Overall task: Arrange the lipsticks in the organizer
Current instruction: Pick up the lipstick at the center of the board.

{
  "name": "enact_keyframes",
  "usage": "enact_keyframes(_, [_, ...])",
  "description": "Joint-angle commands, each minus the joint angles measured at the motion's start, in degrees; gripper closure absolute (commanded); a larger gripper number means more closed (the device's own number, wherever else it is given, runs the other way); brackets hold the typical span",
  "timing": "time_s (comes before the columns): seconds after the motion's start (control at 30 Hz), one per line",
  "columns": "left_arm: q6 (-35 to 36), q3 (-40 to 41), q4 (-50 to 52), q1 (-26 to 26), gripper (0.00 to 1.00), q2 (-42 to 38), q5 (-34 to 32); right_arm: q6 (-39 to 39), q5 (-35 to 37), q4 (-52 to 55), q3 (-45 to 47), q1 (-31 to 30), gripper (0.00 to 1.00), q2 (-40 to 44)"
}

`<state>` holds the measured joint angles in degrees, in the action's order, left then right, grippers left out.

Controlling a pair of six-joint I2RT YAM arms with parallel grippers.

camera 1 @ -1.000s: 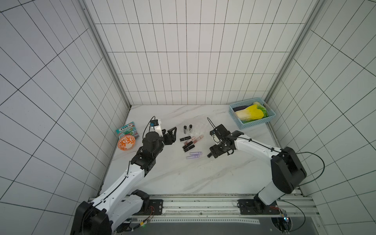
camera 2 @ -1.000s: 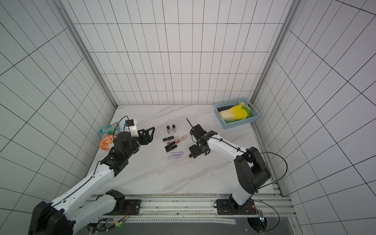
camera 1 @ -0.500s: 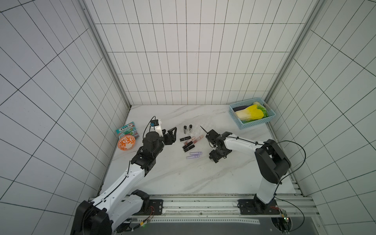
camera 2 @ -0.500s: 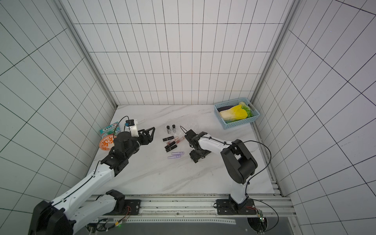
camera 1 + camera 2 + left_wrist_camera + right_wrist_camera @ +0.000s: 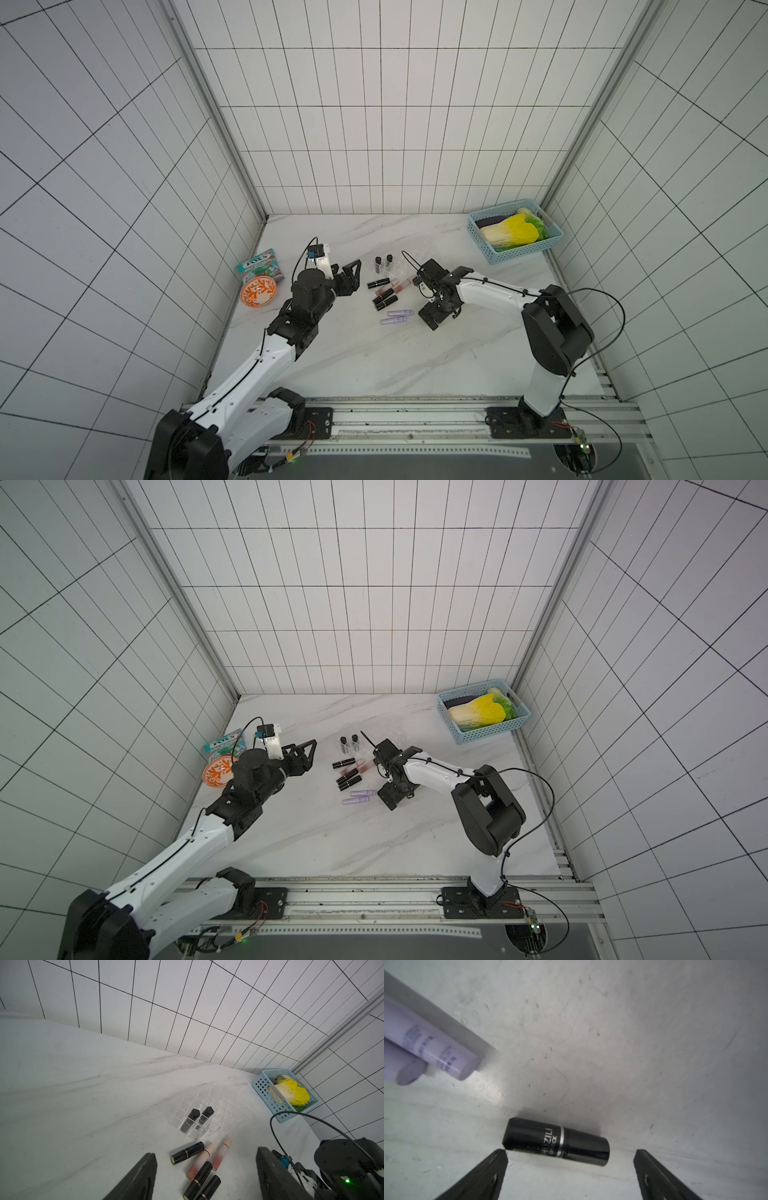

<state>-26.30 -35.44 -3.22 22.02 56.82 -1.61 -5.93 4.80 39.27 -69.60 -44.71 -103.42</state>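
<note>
One white marble surface [image 5: 374, 365] carries everything: the clear organizer [image 5: 234, 1113] toward the back, two black lipsticks [image 5: 188, 1123] upright in its slots. Beside the loose tubes [image 5: 187, 1152] the left claw [image 5: 205, 1153] hangs wide and empty; the right claw [image 5: 571, 1151] gapes around one flat black lipstick [image 5: 556, 1141], seemingly not touching it.

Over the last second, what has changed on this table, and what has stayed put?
The right gripper dropped a little and turned slightly, beside the lilac tubes, jaws open astride a black lipstick lying on the marble; nothing gripped. Left gripper, loose lipsticks and organizer stayed put.
</note>
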Motion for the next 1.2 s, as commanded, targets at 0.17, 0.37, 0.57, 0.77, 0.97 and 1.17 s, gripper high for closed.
enact_keyframes(0.17, [1.1, -1.5, -0.9, -0.1, 0.26, 0.1, -0.1, -4.3, -11.5, -0.9, -3.4, 1.9, 0.01, -0.3])
enact_keyframes(0.37, [1.1, -1.5, -0.9, 0.0, 0.26, 0.0, -0.4, -2.8, -14.2, -0.7, -0.1, 2.1, 0.03, 2.2])
enact_keyframes(0.57, [1.1, -1.4, -0.8, 0.0, 0.26, -0.3, -0.5, -1.6, -12.4, -0.8, 2.3, 2.1, 0.04, 3.2])
enact_keyframes(0.77, [1.1, -1.4, -0.8, 0.0, 0.26, -0.3, -0.4, -2.1, -10.2, -1.4, 1.6, 2.4, 0.07, -0.4])
enact_keyframes(0.97, [1.0, -1.5, -0.8, 0.0, 0.26, -0.1, -0.3, -1.8, -10.0, -1.1, 0.3, 3.8, 0.13, -3.3])
enact_keyframes(1.17, [1.1, -1.5, -0.8, 0.0, 0.26, 0.0, -0.4, -0.5, -9.3, -0.6, 1.1, 3.8, 0.20, -4.4])
